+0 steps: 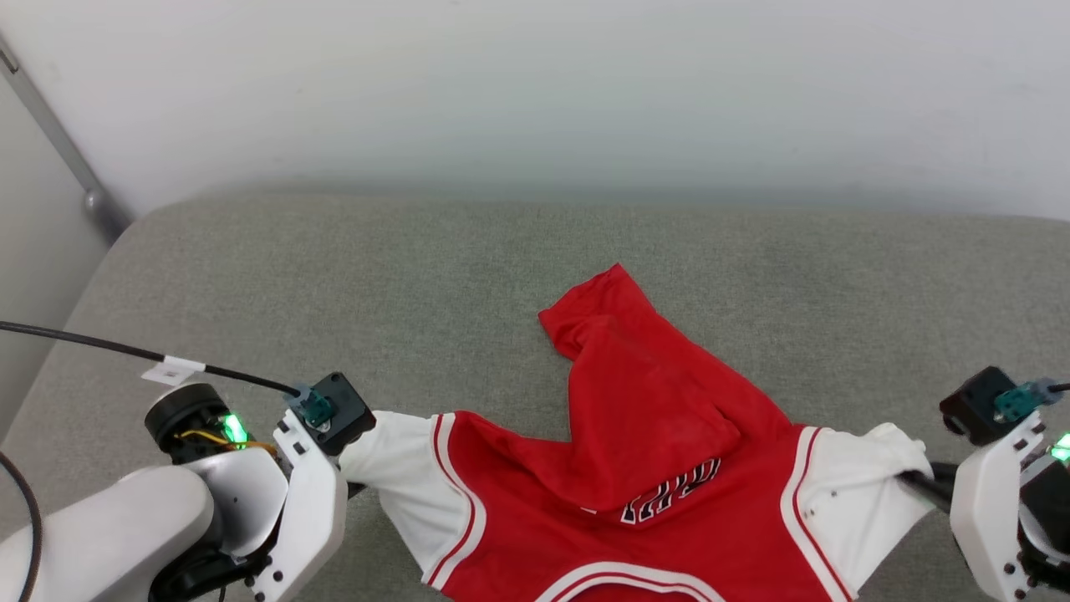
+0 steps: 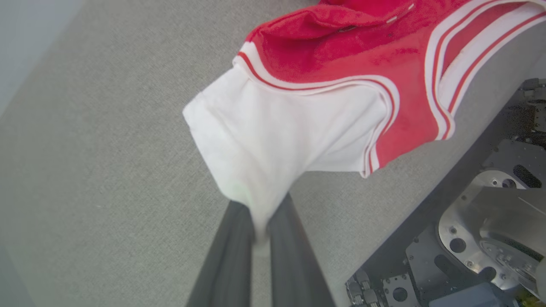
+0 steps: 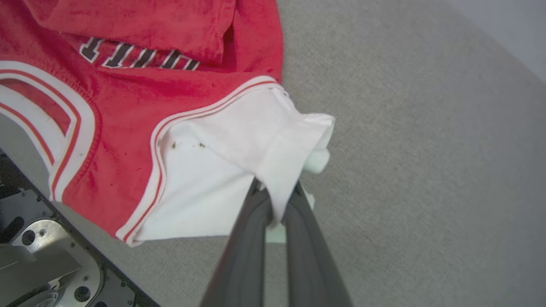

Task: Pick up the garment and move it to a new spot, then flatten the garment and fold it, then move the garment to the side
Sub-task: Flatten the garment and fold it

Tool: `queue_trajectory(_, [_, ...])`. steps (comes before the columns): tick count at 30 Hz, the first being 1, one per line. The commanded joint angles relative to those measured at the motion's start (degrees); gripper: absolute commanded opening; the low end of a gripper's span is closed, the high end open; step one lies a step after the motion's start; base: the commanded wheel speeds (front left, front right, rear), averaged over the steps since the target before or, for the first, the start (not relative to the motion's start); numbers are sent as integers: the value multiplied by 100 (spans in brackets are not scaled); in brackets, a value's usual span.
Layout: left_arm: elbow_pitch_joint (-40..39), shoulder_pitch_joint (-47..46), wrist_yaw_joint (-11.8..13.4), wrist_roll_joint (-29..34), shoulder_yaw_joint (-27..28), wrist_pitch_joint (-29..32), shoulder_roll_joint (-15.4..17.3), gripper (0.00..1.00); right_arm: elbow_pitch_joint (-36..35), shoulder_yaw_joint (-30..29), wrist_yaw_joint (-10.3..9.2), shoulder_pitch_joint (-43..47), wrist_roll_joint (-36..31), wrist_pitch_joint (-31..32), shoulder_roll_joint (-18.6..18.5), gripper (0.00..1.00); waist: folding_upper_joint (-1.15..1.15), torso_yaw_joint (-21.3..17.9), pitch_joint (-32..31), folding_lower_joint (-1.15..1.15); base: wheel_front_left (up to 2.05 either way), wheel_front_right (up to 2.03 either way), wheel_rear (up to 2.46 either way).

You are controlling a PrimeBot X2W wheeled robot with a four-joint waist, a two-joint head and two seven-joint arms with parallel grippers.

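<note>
**Jaws shut on both sleeves**

Jaws of the left gripper are closed on the white sleeve at the lower left of the head view. Those of the right gripper are clamped on the other white sleeve. The garment is spread at lower centre on the grey desk, and a red flap is folded over part of its chest lettering.

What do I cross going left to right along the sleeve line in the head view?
left gripper, shut on a sleeve → white sleeve → red body of the garment → other white sleeve → right gripper, shut on that sleeve
</note>
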Motion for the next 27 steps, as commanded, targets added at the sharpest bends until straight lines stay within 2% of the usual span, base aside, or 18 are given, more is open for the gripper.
queue_trajectory(1, [-187, -105, 37, 54, 97, -112, 64, 0, -113, -147, -4, 16, -7, -91, -78, 0, 0, -73, -188, 0, 0, 0, 0])
queue_trajectory(7, [-751, -660, 120, 143, 594, -394, 180, 0, -639, -1084, -4, -419, -167, -261, -99, 0, 0, -107, -321, 0, 0, 0, 0])
queue_trajectory(10, [-731, -1051, 89, 226, 810, -496, 29, 0, -758, -1389, -4, -785, -302, -156, -44, 0, 0, -103, -310, 0, 0, 0, 0])
queue_trajectory(13, [-450, -1633, 32, 344, 1024, -653, -268, 0, -786, -1678, -4, -1481, -484, 33, 135, 0, 0, -84, -211, 0, 0, 0, 0])
queue_trajectory(18, [159, -2514, -25, 652, 1227, -886, -689, 0, -438, -1718, -4, -2662, -733, 335, 472, 0, 0, -51, 157, 0, 0, 0, 0])
queue_trajectory(27, [1571, -4122, -39, 1416, 1631, -1585, -1267, 0, 806, -1393, -5, -5020, -1170, 469, 1108, 0, 0, -64, 1307, 0, 0, 0, 0])
